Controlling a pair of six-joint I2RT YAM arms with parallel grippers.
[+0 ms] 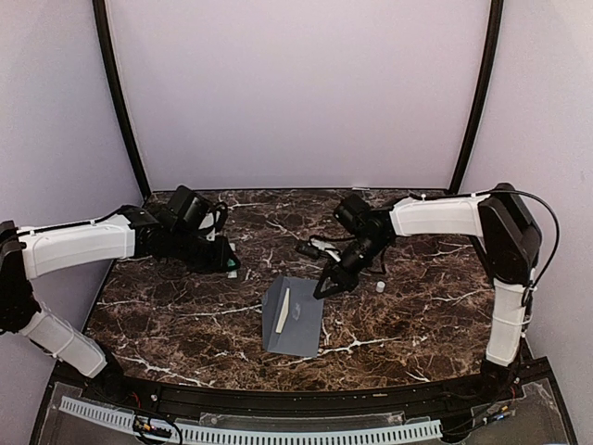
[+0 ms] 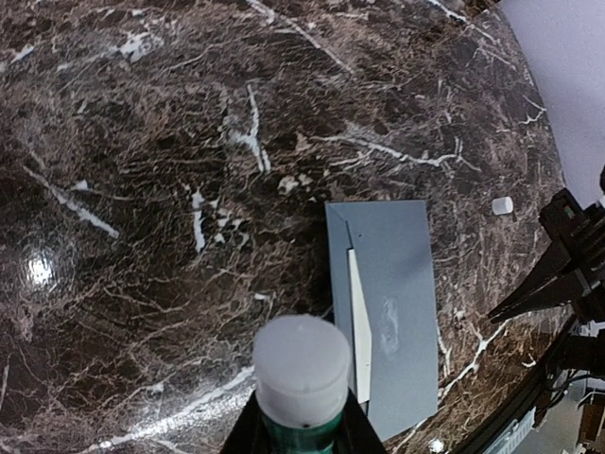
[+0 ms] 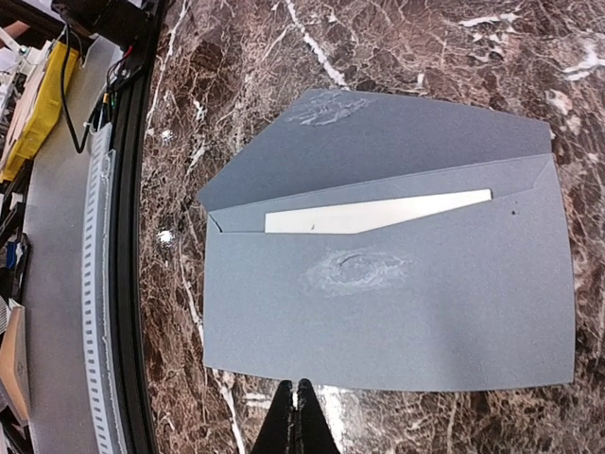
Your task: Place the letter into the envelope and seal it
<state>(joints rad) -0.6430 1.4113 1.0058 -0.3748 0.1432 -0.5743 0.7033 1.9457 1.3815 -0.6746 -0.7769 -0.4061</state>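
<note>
Cream letter [image 3: 378, 213] sliver in open matte grey-blue envelope [image 3: 397, 312]. L gripper [image 2: 301, 430] clamps white-capped tube [image 2: 301, 364]; R gripper [image 3: 295, 402] closed.

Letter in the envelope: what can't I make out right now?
Letter: only a cream sliver shows in the right wrist view; the envelope covers the rest, so its depth is unclear.
Left hand: cut off by the left wrist view's bottom edge, behind the white-capped tube it holds.
Small white piece: too small to identify, top view.
</note>
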